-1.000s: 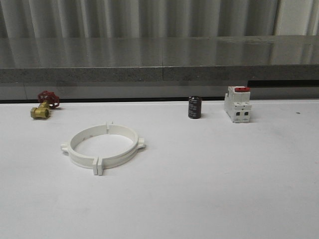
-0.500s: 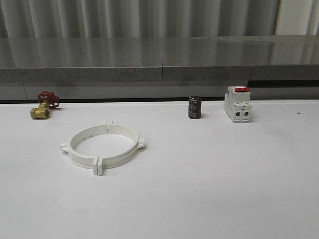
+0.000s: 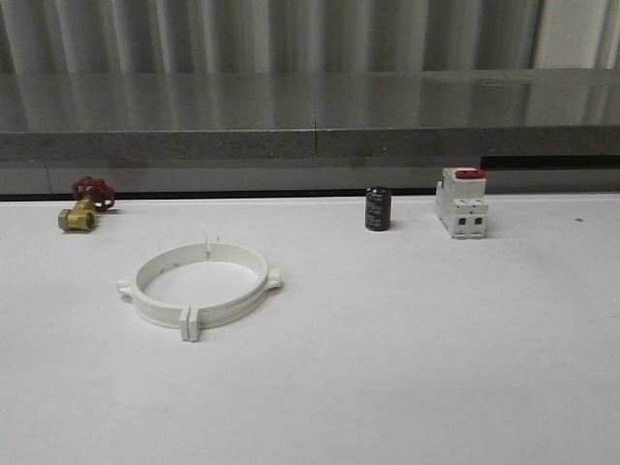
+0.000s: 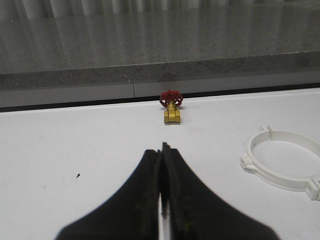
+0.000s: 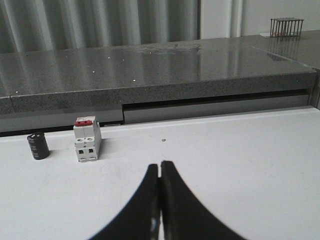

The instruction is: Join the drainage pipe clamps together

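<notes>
Front view: joined pipe clamps form one ring on the white surface; left fingers and right fingers are clenched, empty.

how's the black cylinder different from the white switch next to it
The black cylinder is dark, round and plain; the white switch is boxy with a red top. The cylinder is shorter and narrower than the switch. Both stand upright, apart, near the white table's far edge.
</notes>
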Controlling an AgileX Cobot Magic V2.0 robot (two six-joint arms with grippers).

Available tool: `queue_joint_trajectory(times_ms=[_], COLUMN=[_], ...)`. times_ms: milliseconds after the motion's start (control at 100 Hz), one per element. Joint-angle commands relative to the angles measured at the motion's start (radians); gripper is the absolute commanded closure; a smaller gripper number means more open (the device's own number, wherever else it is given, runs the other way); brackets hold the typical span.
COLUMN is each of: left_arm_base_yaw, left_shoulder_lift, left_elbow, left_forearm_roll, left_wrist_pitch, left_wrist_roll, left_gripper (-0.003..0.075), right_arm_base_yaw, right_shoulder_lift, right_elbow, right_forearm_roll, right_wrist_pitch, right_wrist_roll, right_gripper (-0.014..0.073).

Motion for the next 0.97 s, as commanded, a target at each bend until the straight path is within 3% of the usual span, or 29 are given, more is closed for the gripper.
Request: queue_joint_trajectory(times_ms=[0,140,210,960], left_arm_base_yaw=[-0.009,-0.005,-0.005,-0.007], left_shoulder_lift=[-0.033,-0.107,-0.109,-0.109], left_elbow=[0.046,0.184,0.171,0.177], left_forearm_roll=[-0.016,-0.026,-0.026,-0.026], left_wrist_pitch=[-0.171,-0.276,-0.164,-0.174], left_wrist_roll=[0.000,-0.025,-0.033,-0.033], left_gripper=[0.0741,0.0741,0.0741,0.0741], right_arm_base_yaw=[-0.007,-0.007,-0.007,-0.007], right_shoulder_lift=[-0.021,-0.020,-0.018,-0.018], right_elbow=[-0.017,-0.017,-0.017,-0.017], right_forearm_roll=[-0.003,-0.003,-0.003,-0.003], right_wrist_pitch=[-0.070,-0.071,-0.069,-0.068], right_wrist_roll=[-0.011,-0.011,-0.011,-0.011], right_gripper=[0.0659,0.0659,0.0659,0.0659])
